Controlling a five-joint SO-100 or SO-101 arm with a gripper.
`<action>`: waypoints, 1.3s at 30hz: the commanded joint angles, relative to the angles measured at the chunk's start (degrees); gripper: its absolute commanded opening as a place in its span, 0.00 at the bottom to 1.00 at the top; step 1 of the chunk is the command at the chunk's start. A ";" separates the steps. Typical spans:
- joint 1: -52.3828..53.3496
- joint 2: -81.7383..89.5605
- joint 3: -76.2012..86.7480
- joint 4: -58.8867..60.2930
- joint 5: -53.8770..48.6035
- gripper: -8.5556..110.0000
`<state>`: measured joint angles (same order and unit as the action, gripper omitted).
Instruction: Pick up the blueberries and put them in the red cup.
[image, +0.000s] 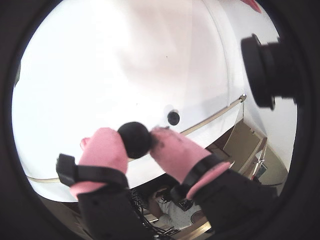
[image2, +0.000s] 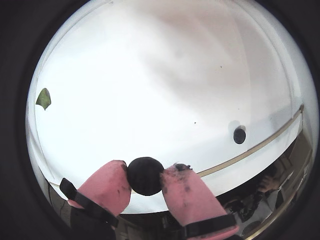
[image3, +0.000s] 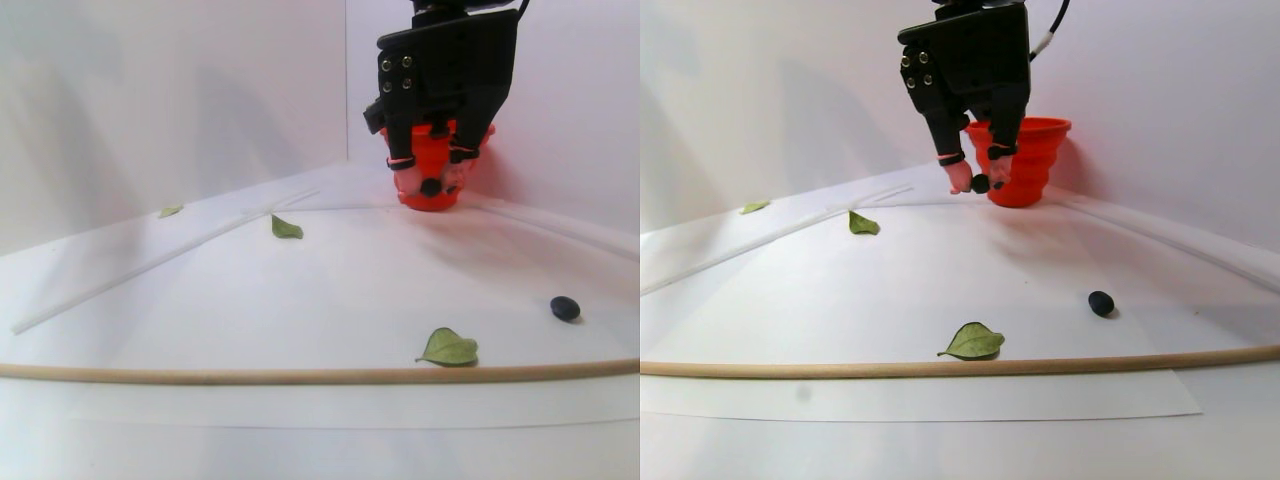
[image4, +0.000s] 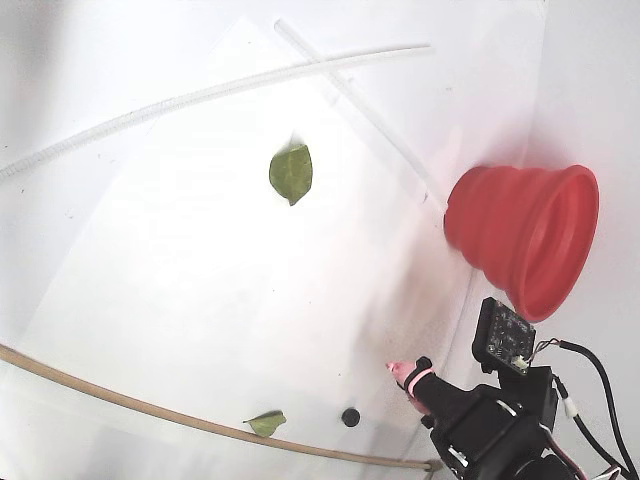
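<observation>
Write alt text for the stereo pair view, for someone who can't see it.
A black robot gripper with pink fingertips holds a small round dark blueberry above a white table, in front of a red ribbed collapsible cup. Another dark blueberry lies nearer the camera, beside scattered green leaves and a thin wooden rod.

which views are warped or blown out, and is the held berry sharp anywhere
Both wrist views are fisheye circles with black corners, the white table glaring; the held blueberry between the pink fingertips is fairly sharp there. The stereo pair view is evenly lit with soft shadows, the berry small before the red cup. The fixed view is bright and hides the berry.
</observation>
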<state>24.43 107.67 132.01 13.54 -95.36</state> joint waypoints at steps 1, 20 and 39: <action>2.11 6.33 -4.83 0.44 -0.88 0.16; 2.20 8.88 -10.55 0.62 -1.67 0.16; 1.49 8.26 -19.42 1.05 -1.85 0.16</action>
<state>24.79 109.42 118.30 14.59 -96.42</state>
